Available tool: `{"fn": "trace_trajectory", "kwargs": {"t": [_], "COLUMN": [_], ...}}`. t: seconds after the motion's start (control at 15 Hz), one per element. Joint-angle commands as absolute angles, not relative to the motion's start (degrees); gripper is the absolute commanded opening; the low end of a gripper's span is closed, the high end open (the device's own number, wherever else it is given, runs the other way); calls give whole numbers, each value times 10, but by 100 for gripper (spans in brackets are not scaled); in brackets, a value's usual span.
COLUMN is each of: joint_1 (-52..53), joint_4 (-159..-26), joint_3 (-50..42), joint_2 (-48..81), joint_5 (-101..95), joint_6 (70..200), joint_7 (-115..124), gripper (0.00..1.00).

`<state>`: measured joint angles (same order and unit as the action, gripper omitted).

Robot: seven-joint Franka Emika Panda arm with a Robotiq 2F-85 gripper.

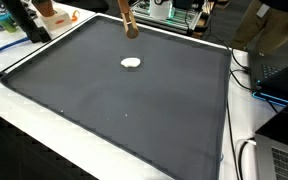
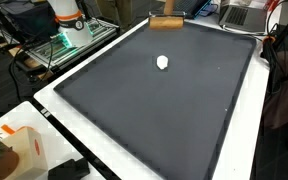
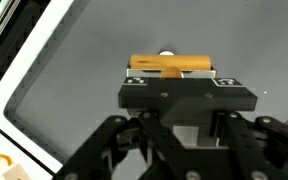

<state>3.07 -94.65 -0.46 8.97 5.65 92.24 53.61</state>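
Dark grey mat [image 1: 134, 115] covers a white table [image 1: 34, 135]. Over the mat, the gripper [image 3: 174, 77] is clamped on a wooden roller [image 3: 169, 65]. A small white object [image 1: 132, 63] lies on the mat nearby.

In the wrist view the gripper [image 3: 173, 78] hides from us the lower edge of the wooden roller [image 3: 171, 66] and all but a sliver of the white lump [image 3: 166, 52] at its twelve o'clock, too small to identify in both exterior views, while the arm [image 1: 125, 8] is cut off at an exterior view's top edge.
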Motion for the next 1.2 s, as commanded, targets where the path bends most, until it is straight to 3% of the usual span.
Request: {"fn": "trace_trajectory", "kwargs": {"t": [0.0, 0.07, 0.13, 1.07, 1.13], "joint_1": [30, 30, 30, 23, 16], "joint_4": [-944, -943, -943, -1380, -1298], "joint_3": [-4, -4, -4, 23, 22], "joint_2": [93, 94, 95, -174, -98], "joint_5": [56, 56, 56, 74, 63], "joint_6": [920, 920, 920, 1298, 1265], "joint_7": [536, 536, 536, 651, 642], "gripper": [48, 48, 23, 23, 23]}}
